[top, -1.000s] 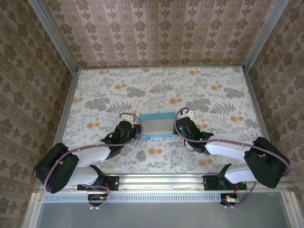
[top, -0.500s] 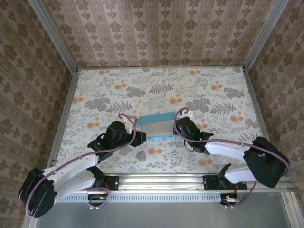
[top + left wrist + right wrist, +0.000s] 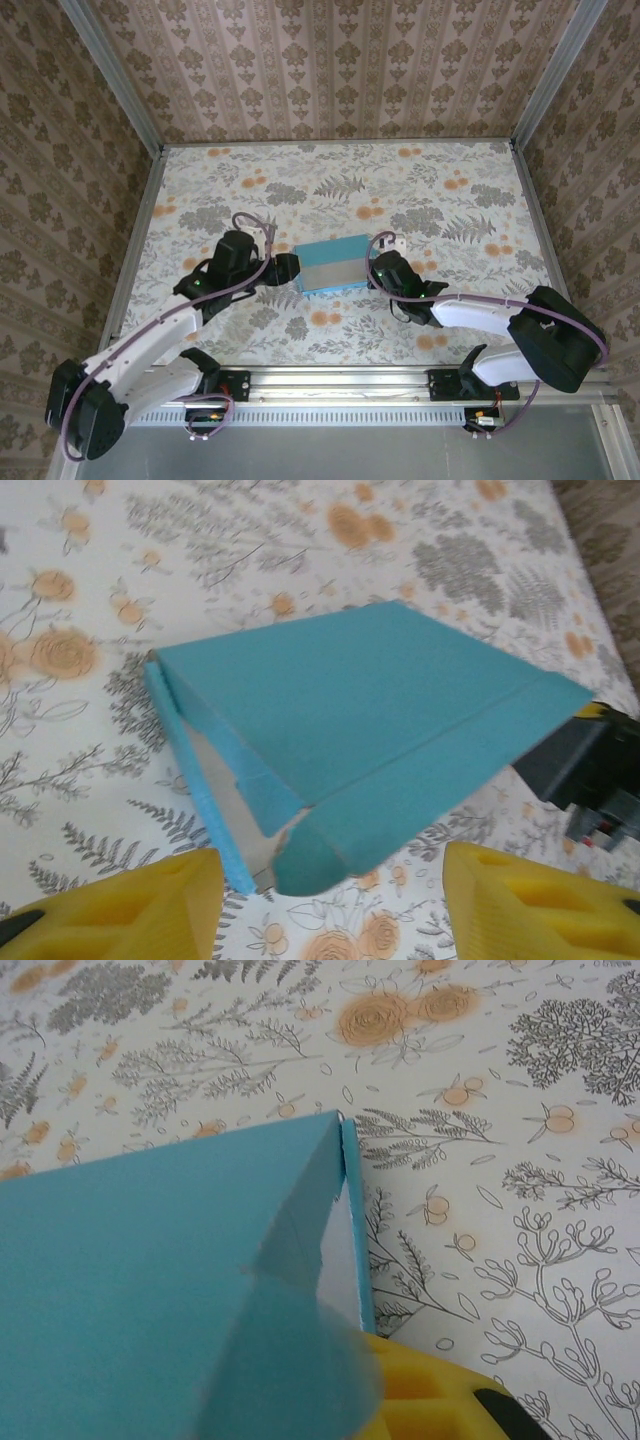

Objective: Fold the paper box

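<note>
Right gripper [image 3: 380,268] pinched shut on the right-end flap of the paper box [image 3: 333,265] — centre of frame, resting on the table [image 3: 300,180]. Left gripper [image 3: 284,268] agape just beside the left end, touching nothing. Likely to swivel or crumple under a one-sided tug — or to spring open at the unheld left flap.

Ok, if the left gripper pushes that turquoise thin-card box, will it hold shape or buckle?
Probably buckles: the turquoise card box shows thin walls and a curling end flap. Likely light, so it may slide on the flowered table or pivot about the right gripper pinching its right end.
</note>
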You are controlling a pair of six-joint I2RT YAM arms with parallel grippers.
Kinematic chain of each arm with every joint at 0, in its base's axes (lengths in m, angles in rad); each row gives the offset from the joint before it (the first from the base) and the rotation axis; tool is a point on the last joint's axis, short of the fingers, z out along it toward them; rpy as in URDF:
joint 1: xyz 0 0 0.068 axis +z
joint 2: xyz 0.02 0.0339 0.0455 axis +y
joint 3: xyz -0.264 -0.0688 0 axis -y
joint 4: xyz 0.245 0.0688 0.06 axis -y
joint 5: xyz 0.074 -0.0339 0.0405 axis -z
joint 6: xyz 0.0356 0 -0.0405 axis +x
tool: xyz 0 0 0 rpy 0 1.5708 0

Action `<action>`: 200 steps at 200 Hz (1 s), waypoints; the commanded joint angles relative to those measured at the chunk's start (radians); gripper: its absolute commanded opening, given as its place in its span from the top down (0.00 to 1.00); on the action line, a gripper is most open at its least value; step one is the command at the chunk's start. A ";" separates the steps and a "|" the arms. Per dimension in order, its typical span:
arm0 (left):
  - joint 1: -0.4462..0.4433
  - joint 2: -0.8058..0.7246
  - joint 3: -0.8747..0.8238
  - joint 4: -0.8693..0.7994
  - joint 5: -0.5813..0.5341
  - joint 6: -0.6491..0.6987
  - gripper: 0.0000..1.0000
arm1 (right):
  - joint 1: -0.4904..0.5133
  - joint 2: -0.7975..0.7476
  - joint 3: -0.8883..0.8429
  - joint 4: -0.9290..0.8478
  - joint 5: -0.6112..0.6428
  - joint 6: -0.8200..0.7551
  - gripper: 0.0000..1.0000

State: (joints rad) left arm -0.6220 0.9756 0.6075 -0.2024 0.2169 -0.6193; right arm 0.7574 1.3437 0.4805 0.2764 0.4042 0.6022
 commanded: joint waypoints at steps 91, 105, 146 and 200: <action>0.015 0.165 0.038 0.058 0.102 -0.066 0.44 | 0.001 -0.208 -0.038 -0.202 -0.197 -0.060 0.48; 0.018 0.167 0.039 0.053 0.105 -0.064 0.44 | -0.009 -0.272 -0.029 -0.276 -0.237 -0.065 0.43; 0.030 0.161 0.049 0.017 0.108 -0.039 0.41 | -0.137 -0.413 0.008 -0.414 -0.478 -0.017 0.29; 0.092 0.104 0.106 -0.067 0.160 -0.003 0.31 | -0.353 -0.292 0.201 -0.552 -0.750 0.057 0.23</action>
State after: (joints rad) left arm -0.5549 1.1114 0.6559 -0.2096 0.3332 -0.6540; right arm 0.4606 0.9802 0.5987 -0.1890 -0.1638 0.6098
